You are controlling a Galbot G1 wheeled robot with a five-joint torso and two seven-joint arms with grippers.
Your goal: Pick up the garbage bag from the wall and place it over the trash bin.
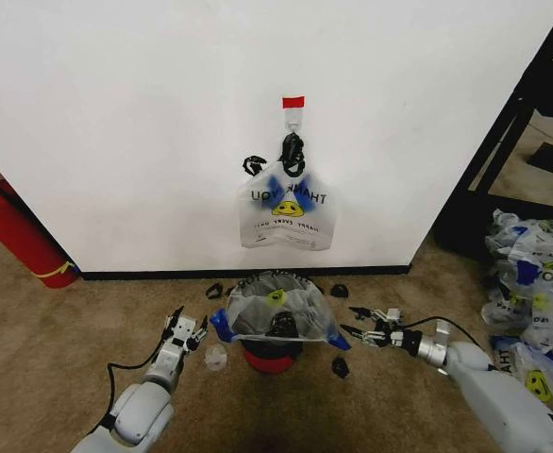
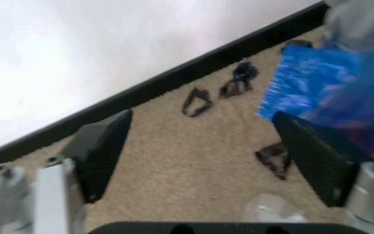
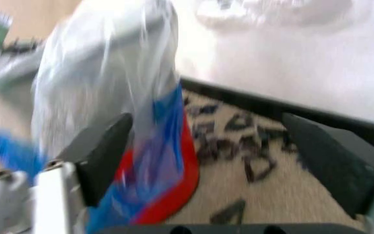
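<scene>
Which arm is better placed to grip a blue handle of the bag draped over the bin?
Neither clearly: the open right gripper nearly touches the bag's blue handle beside the bin; the open left gripper is about as near the one on its side.

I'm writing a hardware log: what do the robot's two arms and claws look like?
Both arms are smooth silver-grey shells with a thin black cable looping along each. The left claw is white and silver with black parts; the right claw is the same. Up close, the fingers are dark, wedge-shaped pads on silver brackets.
</scene>
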